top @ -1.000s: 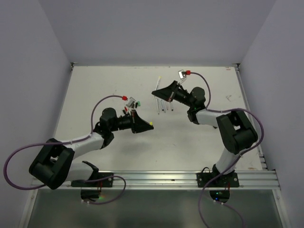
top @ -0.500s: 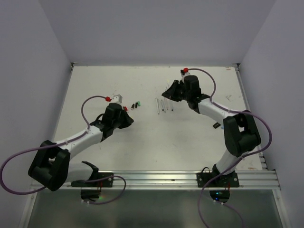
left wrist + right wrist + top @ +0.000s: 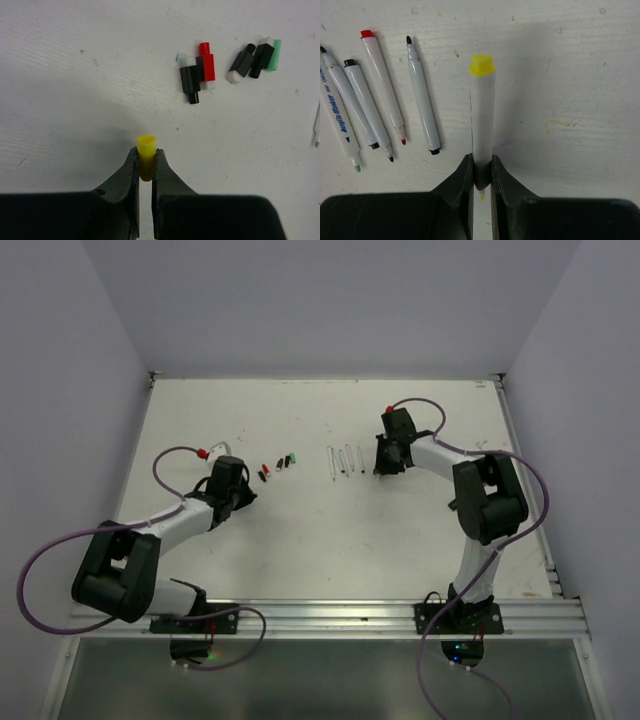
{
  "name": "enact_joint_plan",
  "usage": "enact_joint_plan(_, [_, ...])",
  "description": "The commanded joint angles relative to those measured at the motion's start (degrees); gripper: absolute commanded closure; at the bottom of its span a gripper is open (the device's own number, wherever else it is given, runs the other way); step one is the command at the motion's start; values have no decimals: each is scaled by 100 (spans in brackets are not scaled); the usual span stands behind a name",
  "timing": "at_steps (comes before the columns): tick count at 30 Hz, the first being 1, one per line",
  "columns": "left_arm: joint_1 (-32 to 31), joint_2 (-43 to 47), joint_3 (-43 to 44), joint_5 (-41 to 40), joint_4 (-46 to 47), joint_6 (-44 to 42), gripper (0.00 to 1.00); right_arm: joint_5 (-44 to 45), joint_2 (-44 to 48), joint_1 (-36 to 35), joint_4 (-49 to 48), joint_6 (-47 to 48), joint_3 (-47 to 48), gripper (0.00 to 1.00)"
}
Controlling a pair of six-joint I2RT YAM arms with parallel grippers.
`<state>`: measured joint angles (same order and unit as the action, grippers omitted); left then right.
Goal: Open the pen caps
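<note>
Nearest in the left wrist view, the left gripper (image 3: 145,165) has its jaws clamped on a yellow cap (image 3: 146,145). The cap stands upright between them, open mouth up, just above the desk (image 3: 300,540). Beyond it, well apart, the loose caps (image 3: 206,62) lie in a small huddle of black, red and green, some touching one another. On the other side, the right gripper (image 3: 481,167) has its jaws shut on a white pen barrel (image 3: 482,115). The barrel points away from the camera, with its yellow end plug (image 3: 481,65) at the far end and what looks like a bare yellow tip just showing at the near end. To its left, five pens (image 3: 422,97) lie side by side with their tips uncovered. From above, the two arms are low over the desk and well apart, each near its own pile. By my reading, this cap is off its pen and the step in hand is putting the two parts down. The next move calls for each pair of jaws to part close to the surface, so that the cap lands near the huddle without scattering it. The barrel should go beside the row and not across it. No capped pen shows in any view.
</note>
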<state>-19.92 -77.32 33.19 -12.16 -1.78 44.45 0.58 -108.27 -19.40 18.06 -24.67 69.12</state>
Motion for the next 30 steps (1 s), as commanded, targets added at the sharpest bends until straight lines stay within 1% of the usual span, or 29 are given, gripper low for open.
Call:
enact_joint_plan(1, [251,-291,-32,47,468,64,100,320,-167,-11,285,287,400,100])
enact_joint_plan(4, [366,-380,-84,196,705,38,100,250,-273,-11,277,296,479,99])
enact_joint_plan(5, [410,-407,-76,223,758,38,98,171,-309,-11,277,296,514,98])
enact_joint_plan(7, [436,-512,-41,267,820,64,90,136,-353,-11,250,313,558,94])
enact_joint_plan(8, [463,-556,-15,285,855,64,83,118,-370,-11,224,305,576,92])
enact_joint_plan(9, [472,-652,3,320,898,64,79,100,-388,-20,224,322,593,89])
enact_joint_plan(11, [498,-767,64,364,943,81,73,57,-414,-20,250,366,637,83])
enact_joint_plan(13, [524,-916,82,425,995,90,69,48,-423,-20,250,383,646,81])
enact_joint_plan(14, [524,-969,91,451,1022,82,65,48,-432,-11,268,375,655,79])
enact_joint_plan(16, [542,-1100,135,452,1031,91,59,65,-450,-20,294,383,699,75])
enact_joint_plan(19, [542,-1180,153,469,1048,82,53,74,-423,-20,294,375,734,72])
enact_joint_plan(21, [551,-1163,153,487,1057,73,52,100,-388,-11,294,366,769,69])
enact_joint_plan(24, [560,-1066,196,408,943,64,45,74,-274,-11,285,366,822,64])
enact_joint_plan(25, [560,-1022,223,373,882,64,42,74,-239,-11,294,349,822,63])
enact_joint_plan(26, [560,-961,240,346,786,64,40,74,-195,-11,294,331,840,59])
enact_joint_plan(28, [560,-742,267,241,671,64,34,144,-38,-20,303,252,857,56])
enact_joint_plan(30, [560,-488,276,162,521,55,33,319,104,-11,426,156,927,49])
